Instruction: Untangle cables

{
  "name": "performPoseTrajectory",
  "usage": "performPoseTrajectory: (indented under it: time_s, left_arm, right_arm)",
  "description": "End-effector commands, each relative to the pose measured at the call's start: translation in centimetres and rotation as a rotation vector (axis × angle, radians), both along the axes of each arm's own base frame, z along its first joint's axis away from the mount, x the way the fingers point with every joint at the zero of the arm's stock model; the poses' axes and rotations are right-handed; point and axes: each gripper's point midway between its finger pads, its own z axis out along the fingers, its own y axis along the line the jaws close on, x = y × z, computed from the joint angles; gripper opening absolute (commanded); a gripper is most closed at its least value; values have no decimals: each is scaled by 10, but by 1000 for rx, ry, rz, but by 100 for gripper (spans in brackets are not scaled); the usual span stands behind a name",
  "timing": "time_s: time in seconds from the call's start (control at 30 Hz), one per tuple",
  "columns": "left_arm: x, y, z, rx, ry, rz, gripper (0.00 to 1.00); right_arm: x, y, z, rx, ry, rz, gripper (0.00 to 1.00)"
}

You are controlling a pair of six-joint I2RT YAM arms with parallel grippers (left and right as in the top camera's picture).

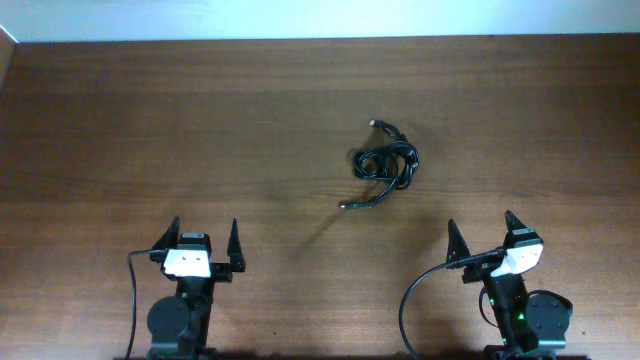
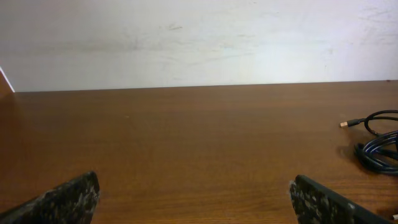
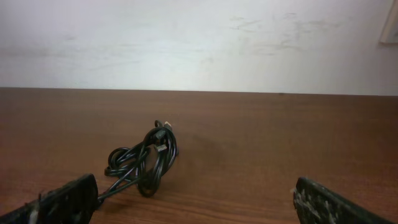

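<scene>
The cables (image 1: pixel 385 163) lie in a black knotted bundle on the wooden table (image 1: pixel 200 120), right of centre, with one plug end at the back and one trailing to the front left. The bundle shows at the left in the right wrist view (image 3: pixel 146 163) and at the right edge of the left wrist view (image 2: pixel 379 146). My left gripper (image 1: pixel 205 238) is open and empty near the front edge, far left of the bundle. My right gripper (image 1: pixel 482 230) is open and empty, in front and to the right of the bundle.
A pale wall (image 1: pixel 320 18) runs along the table's far edge. Thick black wires (image 1: pixel 420 295) loop from each arm base at the front edge.
</scene>
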Motion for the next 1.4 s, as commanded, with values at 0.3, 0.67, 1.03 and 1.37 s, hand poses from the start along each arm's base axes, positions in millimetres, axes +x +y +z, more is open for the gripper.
performPoseTrajectory:
  time_s: [0.3, 0.67, 1.03, 1.37]
  left_arm:
    - [0, 1, -1, 12, 3, 1, 99]
    - [-2, -26, 19, -2, 26, -157, 99]
    - [44, -88, -5, 22, 440, -573, 99]
    - [44, -130, -23, 120, 546, -727, 99]
  right_arm:
    - [0, -3, -2, 7, 3, -16, 99]
    - [0, -3, -2, 7, 3, -16, 99]
    - [0, -3, -2, 7, 3, -16, 99]
    - [0, -3, -2, 7, 3, -16, 99]
